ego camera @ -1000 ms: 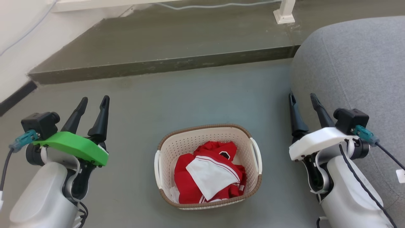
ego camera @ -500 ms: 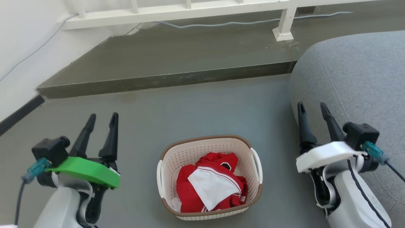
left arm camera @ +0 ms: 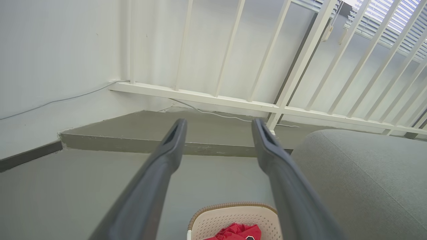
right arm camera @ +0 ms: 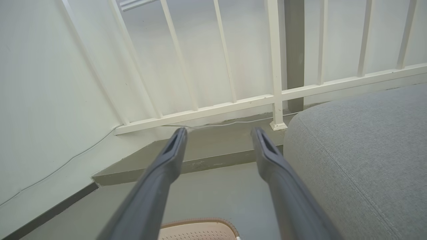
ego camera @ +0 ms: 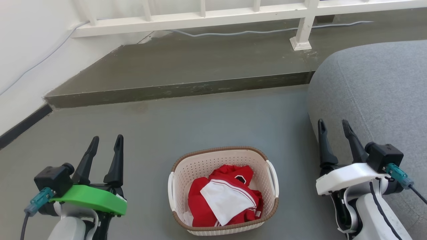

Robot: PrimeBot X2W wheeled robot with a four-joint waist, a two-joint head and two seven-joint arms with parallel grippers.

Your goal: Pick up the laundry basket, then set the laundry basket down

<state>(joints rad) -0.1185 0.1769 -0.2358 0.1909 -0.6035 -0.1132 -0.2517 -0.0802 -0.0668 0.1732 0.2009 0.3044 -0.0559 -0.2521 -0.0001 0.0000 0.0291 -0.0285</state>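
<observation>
Head view: both my jaws stand apart, flanking the laundry basket; lifting by one handle could tip it.

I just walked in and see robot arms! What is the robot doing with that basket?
The robot is not holding anything right now. The laundry basket sits on the floor between its two arms, with red and white clothes inside. The left gripper and the right gripper are both open, one on each side of the basket, not touching it.
</observation>
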